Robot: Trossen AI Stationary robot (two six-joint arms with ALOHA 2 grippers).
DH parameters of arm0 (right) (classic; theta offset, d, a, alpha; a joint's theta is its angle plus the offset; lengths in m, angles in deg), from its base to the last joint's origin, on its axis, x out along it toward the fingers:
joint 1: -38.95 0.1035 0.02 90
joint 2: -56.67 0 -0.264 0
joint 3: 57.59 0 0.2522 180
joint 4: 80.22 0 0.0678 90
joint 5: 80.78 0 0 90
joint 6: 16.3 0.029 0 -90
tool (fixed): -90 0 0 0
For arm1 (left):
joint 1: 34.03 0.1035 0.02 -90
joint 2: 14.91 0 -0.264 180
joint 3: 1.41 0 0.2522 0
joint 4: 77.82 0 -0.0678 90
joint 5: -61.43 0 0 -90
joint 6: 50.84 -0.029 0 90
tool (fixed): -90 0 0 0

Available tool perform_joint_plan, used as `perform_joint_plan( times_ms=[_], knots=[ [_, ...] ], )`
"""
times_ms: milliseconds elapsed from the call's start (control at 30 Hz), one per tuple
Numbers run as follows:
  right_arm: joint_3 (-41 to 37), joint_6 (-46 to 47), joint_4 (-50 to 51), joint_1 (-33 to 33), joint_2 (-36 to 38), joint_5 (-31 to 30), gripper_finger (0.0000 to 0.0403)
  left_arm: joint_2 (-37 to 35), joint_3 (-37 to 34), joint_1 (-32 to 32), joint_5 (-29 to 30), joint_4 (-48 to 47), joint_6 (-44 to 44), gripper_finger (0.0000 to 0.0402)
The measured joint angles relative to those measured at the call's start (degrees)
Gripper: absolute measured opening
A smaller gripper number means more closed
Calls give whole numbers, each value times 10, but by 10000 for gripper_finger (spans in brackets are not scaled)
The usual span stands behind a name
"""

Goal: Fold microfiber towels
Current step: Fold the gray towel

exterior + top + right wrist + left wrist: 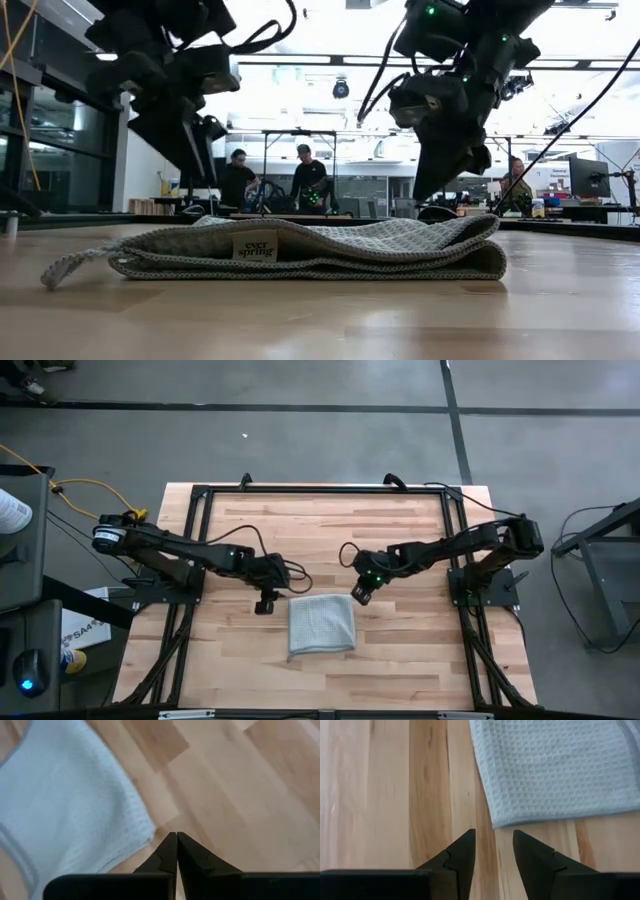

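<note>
The light grey-blue microfiber towel (321,625) lies folded in several layers on the wooden table, its white tag (256,246) facing the near edge. It also shows in the left wrist view (555,767) and the right wrist view (70,805). My left gripper (264,603) hovers above the table just left of the towel's far left corner, its fingers (492,845) open and empty. My right gripper (360,596) hovers just beyond the towel's far right corner, its fingers (176,842) shut and empty.
A black metal frame (320,490) runs around the tabletop. Bare wood lies on all sides of the towel. In the low view, people stand in the room behind the table (300,180).
</note>
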Motion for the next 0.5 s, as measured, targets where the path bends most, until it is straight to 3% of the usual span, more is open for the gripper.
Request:
perform_joint_plan(
  times_ms=[200,500],
  knots=[
    [0,0,-3,14,0,3,20,0,-11,0,0,5,3,132],
    [0,15,-1,16,0,6,84,0,-12,0,0,9,32,132]
  ],
)
